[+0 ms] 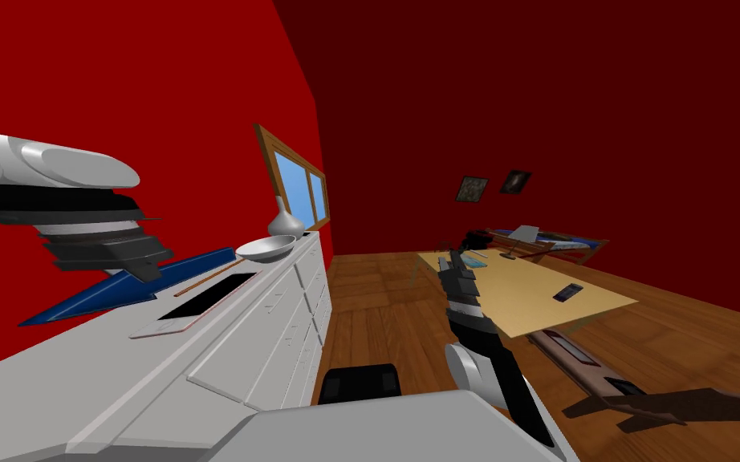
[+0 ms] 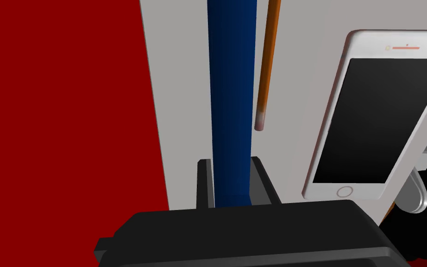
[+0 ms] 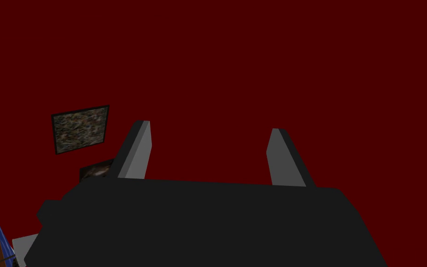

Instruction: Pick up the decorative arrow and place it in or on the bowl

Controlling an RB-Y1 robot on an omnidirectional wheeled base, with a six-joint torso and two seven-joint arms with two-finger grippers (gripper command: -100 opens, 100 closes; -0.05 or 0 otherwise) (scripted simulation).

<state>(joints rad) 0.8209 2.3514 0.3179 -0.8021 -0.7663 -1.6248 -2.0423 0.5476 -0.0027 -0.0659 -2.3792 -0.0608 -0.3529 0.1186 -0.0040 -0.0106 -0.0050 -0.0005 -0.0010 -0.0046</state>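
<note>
Over the long white sideboard (image 1: 264, 337) my left gripper (image 2: 230, 162) pinches the shaft of the blue arrow (image 2: 232, 92), which points along the top away from the grey bowl (image 1: 266, 249). A white phone (image 2: 374, 120) and a thin brown pencil (image 2: 266, 69) lie just beside the arrow; my right gripper (image 3: 210, 132) is spread, holding nothing

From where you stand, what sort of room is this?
Likely a living or dining room in a house: a white sideboard of drawers carrying a bowl and vase, a tan table on a wooden floor, and framed pictures.
</note>
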